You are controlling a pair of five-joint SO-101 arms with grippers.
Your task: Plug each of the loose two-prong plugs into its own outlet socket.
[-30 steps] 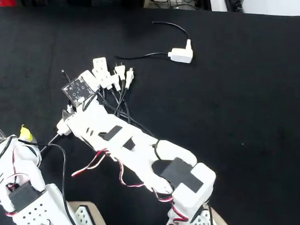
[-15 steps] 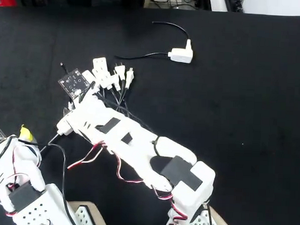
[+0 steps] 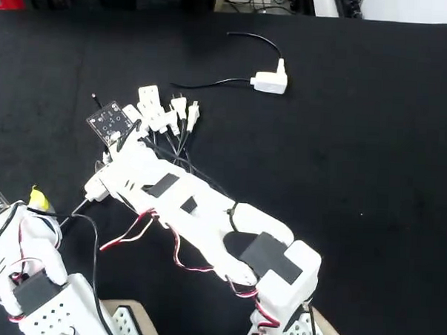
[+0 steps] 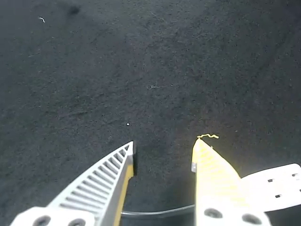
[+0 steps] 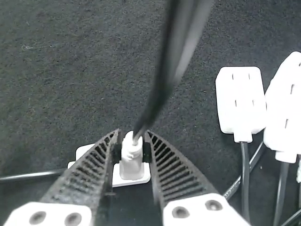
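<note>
While the right gripper clamps a plug atop a socket, insertion looks underway: release the plug next; the left gripper gapes empty.

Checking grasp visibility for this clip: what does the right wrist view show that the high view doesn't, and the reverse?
Right wrist view: the right gripper, fingers shut on a white plug with a black cord, over a white socket block. High view: a lone white adapter with its cord, far from the arms, and the left arm at the near left corner. Shared: the white outlet sockets beside the grasp and the black table.
</note>
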